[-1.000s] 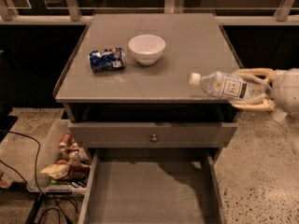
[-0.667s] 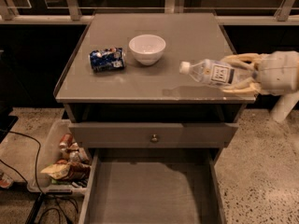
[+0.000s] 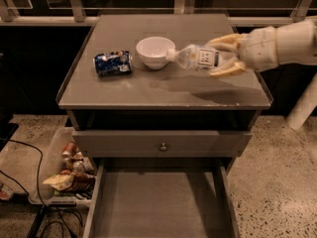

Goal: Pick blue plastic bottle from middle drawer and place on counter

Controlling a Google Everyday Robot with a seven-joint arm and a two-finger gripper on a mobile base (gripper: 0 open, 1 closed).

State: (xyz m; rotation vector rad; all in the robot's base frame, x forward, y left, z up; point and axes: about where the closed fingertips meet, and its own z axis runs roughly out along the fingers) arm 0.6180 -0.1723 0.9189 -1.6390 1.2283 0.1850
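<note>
Camera view: gripper (image 3: 213, 58) fingers (image 3: 227, 39) clamp the blue plastic bottle (image 3: 187, 58), held sideways over the counter (image 3: 148, 89).

Counter: open room at the front, back and right; two obstacles stand left of the middle.

The gripper (image 3: 220, 57) hangs over the right part of the counter (image 3: 163, 90), closed around the bottle (image 3: 195, 57), and the cap end is just beside the bowl (image 3: 155, 52). Left of the bowl lies the can (image 3: 113, 63), with a narrow gap between them. The front strip, the back and the right side of the top are bare, with only a thin rim along the sides. Below, the open drawer (image 3: 158, 202) has a bare floor, reachable from above, between thin side walls. The drawer front (image 3: 162, 146) above closes off its back. A bin (image 3: 64, 172) stands near its left wall.
</note>
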